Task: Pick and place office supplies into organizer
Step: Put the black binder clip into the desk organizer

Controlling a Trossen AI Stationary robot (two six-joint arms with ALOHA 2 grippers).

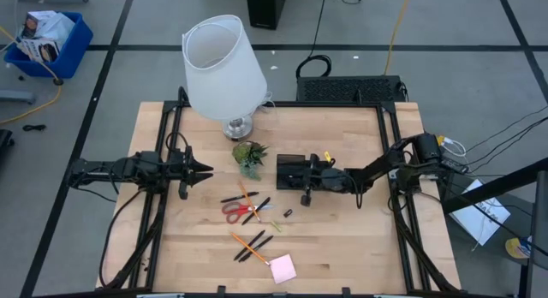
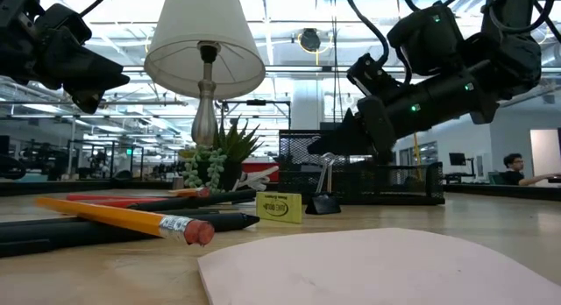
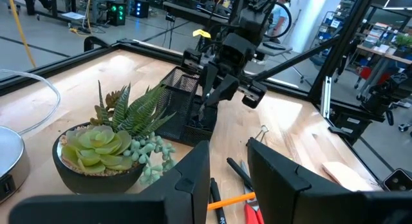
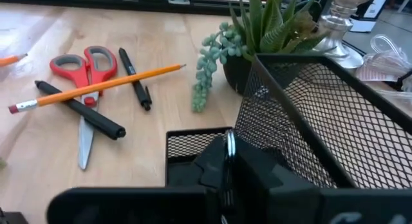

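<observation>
The right tool [image 1: 310,174] hangs over the organizer [image 1: 295,170] at three o'clock of the plant [image 1: 249,156], pinching a binder clip [image 4: 228,153] over a small compartment. If released off-centre, the clip could catch the mesh rim. The left tool [image 1: 204,170] waits, narrowly parted.

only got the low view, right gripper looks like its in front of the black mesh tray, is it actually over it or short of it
Observer: From above, the right gripper is over the organizer, not short of it.
Operator: holding anything
Observer: Its wrist view shows a binder clip with its wire loop pinched between the shut fingers, above a small compartment.
Operator: and the left arm
Observer: The left gripper waits open and empty, on the other side of the plant from the organizer.
</observation>
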